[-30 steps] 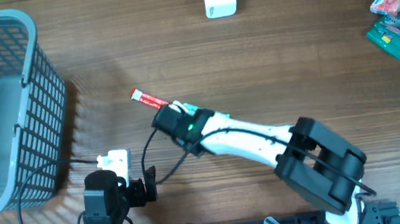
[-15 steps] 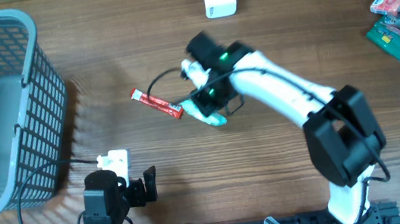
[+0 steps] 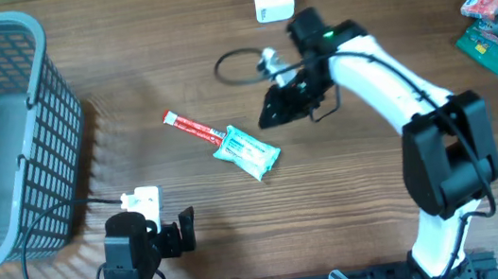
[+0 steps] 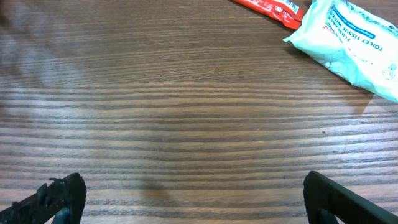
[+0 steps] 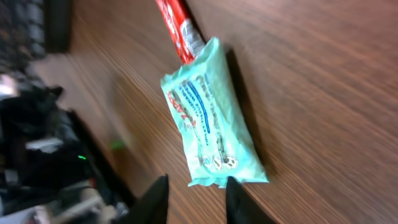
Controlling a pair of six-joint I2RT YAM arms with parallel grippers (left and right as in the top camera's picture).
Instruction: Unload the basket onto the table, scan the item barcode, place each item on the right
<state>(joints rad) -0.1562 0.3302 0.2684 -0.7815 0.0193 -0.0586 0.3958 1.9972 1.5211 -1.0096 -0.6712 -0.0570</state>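
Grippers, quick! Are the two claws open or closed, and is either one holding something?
Left gripper: open wide, holding nothing.
Right gripper: open a little, holding nothing; the tissue pack lies loose in front of it.

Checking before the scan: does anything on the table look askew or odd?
The tissue pack lies slanted, one end touching the red stick. Nothing looks spilled or damaged.
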